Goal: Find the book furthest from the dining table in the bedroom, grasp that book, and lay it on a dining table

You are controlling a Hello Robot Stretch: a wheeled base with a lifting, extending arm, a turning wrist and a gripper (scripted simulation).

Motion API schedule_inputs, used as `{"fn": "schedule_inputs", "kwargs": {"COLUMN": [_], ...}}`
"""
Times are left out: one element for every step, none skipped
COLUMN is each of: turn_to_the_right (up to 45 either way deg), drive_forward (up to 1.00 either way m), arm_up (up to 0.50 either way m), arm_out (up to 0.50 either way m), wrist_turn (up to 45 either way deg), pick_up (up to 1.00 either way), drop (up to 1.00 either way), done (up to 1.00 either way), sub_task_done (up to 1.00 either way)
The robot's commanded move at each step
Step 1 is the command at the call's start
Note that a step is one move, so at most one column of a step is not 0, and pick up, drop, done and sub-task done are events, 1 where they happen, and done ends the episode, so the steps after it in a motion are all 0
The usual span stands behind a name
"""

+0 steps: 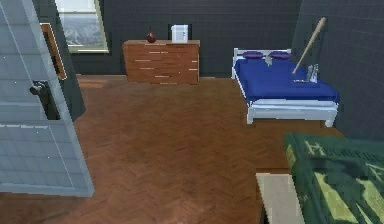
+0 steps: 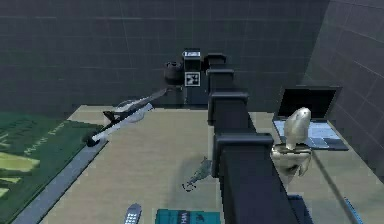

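A teal flat thing like a book lies on the beige tabletop at the arm side view's bottom edge. The dark arm rises just right of it, reaching across the table toward the dark wall. The gripper stands left of the two white marker squares, over the table's far edge. Its fingers reach down-left to a green book, so I cannot tell whether the gripper holds anything. In the forward view a blue bed with a white frame stands at the right, with two pillows and small objects on it.
On the table are a laptop, a white statuette, a small grey object and a remote-like thing. A large green book is at its left. Ahead are a wooden dresser, a leaning bat, an ajar grey door and bare wooden floor.
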Motion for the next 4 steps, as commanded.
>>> {"fn": "schedule_inputs", "kwargs": {"turn_to_the_right": [0.0, 0.0, 0.0, 0.0], "drive_forward": [0.00, 0.00, 0.00, 0.00], "arm_up": [0.00, 0.00, 0.00, -0.14], "arm_out": [0.00, 0.00, 0.00, 0.00], "wrist_turn": [45.0, 45.0, 3.0, 0.0], "pick_up": [0.00, 0.00, 0.00, 0.00], "drop": [0.00, 0.00, 0.00, 0.00], "done": [0.00, 0.00, 0.00, 0.00], "sub_task_done": [0.00, 0.00, 0.00, 0.00]}}
